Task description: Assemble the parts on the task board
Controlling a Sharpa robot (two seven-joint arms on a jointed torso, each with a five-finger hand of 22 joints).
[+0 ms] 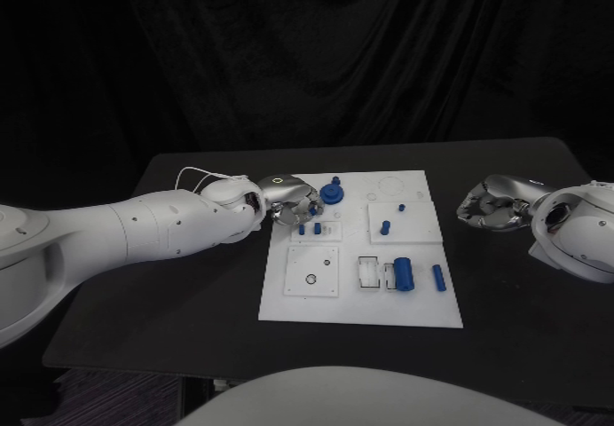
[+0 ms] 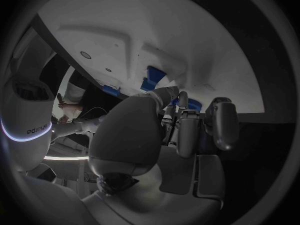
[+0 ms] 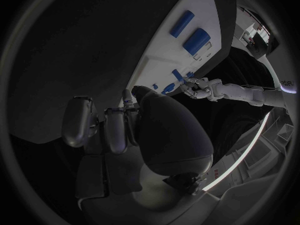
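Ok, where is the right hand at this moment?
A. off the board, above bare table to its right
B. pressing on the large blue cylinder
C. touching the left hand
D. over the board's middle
A: in the head view the right hand sits past the board's right edge, over the black table, apart from the parts.

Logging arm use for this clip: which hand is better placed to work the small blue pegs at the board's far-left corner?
Left. The left hand is over those pegs; the right hand is off the task board.
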